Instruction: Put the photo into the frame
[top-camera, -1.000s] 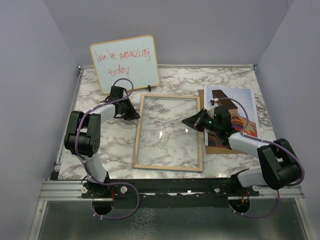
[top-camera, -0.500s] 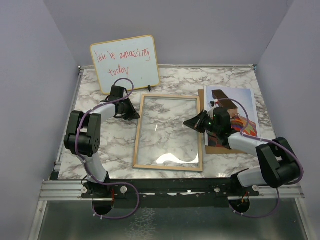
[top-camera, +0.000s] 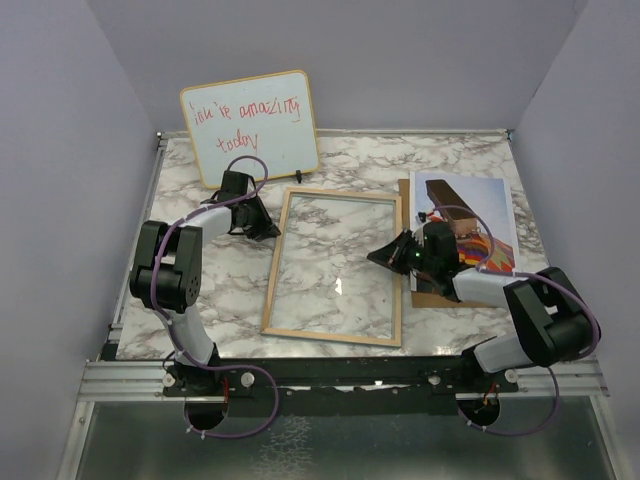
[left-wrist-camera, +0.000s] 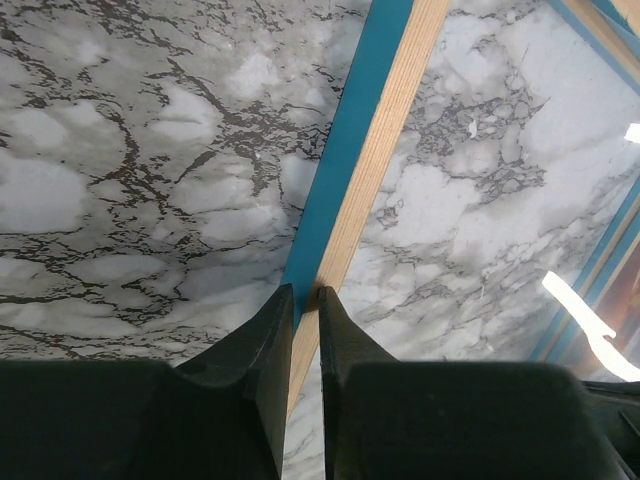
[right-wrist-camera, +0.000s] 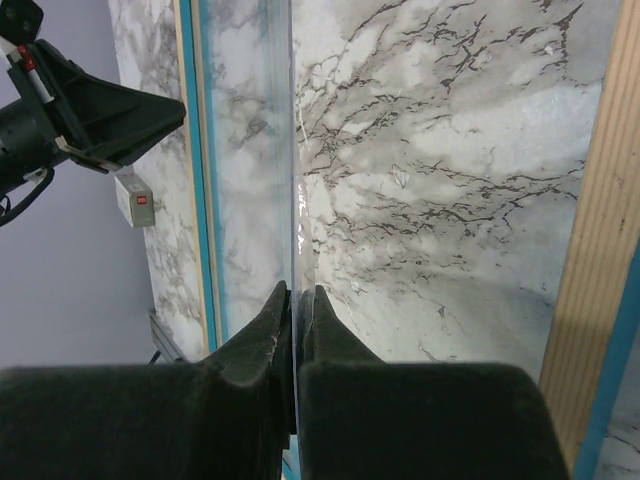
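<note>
Midway, we find the frame (top-camera: 332, 337) lying wood face up at the desk's centre and the photo (top-camera: 480, 200) apart on a brown backing board (top-camera: 430, 292) by the right edge. The frame, we judge, is being readied, and next comes letting go and fetching the photo. The right gripper (right-wrist-camera: 294, 290) is pressed shut on a thin clear edge over the frame's opening, inside the right rail; the left gripper (left-wrist-camera: 305, 292) stands narrow astride the left rail — gripping or not, we cannot tell.

Frame (top-camera: 274, 270) light wood w/ blue edge, table (top-camera: 232, 292) grey-veined marble.
</note>
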